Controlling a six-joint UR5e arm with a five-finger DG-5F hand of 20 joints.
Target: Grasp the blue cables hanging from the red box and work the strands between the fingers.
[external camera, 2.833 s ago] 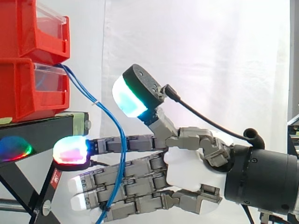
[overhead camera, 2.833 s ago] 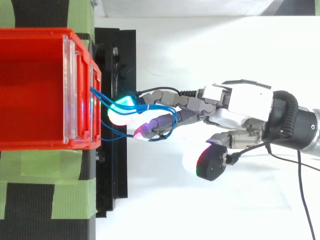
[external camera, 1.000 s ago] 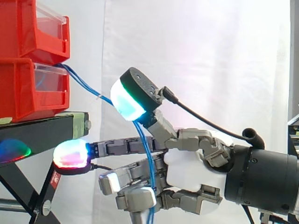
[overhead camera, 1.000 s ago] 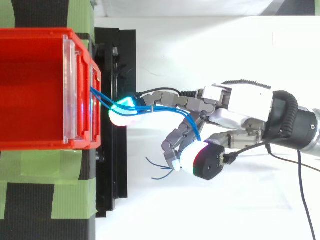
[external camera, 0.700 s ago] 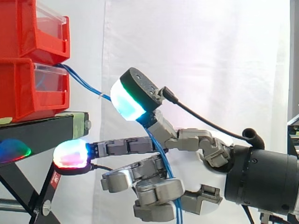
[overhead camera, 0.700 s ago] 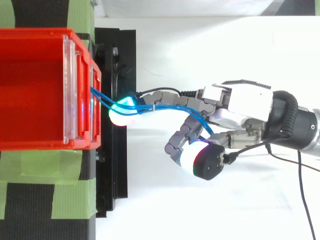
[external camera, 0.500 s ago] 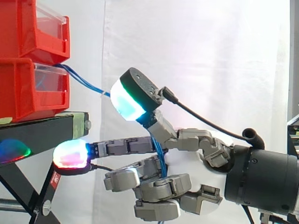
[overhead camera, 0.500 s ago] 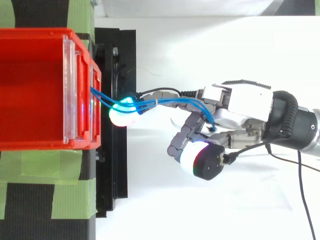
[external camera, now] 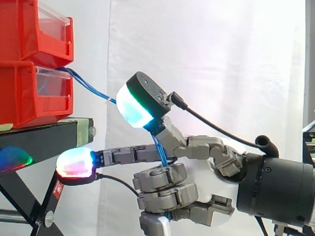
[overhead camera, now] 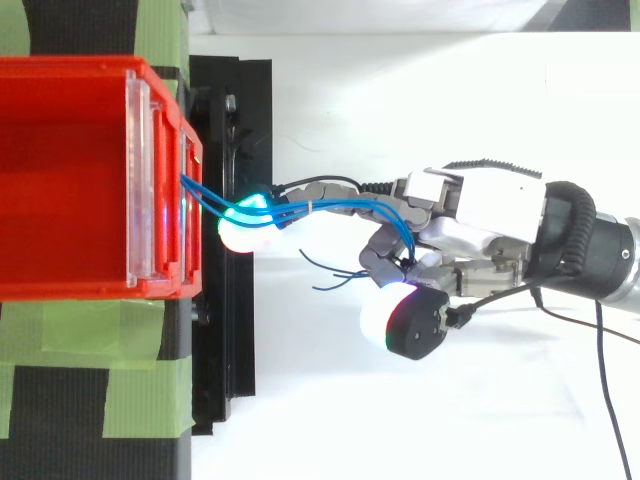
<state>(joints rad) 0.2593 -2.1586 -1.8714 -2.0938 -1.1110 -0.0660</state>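
I judge the grasp made and the working of the strands under way. My hand [external camera: 199,183] is closed on the blue cables [external camera: 91,88], with the lower fingers [external camera: 165,177] curled tight round them just under the raised thumb [external camera: 134,105]. One finger lies straight out toward the black stand [external camera: 47,135] at lower left (its pad glows magenta and blue).

The cables leave the front of the lower red bin [external camera: 27,101] at the left of the frame, slope down to the right and vanish into my curl. From above, their loose ends [overhead camera: 330,272] stick out just left of the fingers. The run from bin to hand looks nearly straight. So the next move, as I see it, calls for rolling the fingers against one another without drawing away from the bin, or the strands could pull out.

Behind hangs a white curtain [external camera: 221,59]. From above, green tape [overhead camera: 60,335] crosses the dark top under the bin, and a pale surface [overhead camera: 400,420] lies below my hand.
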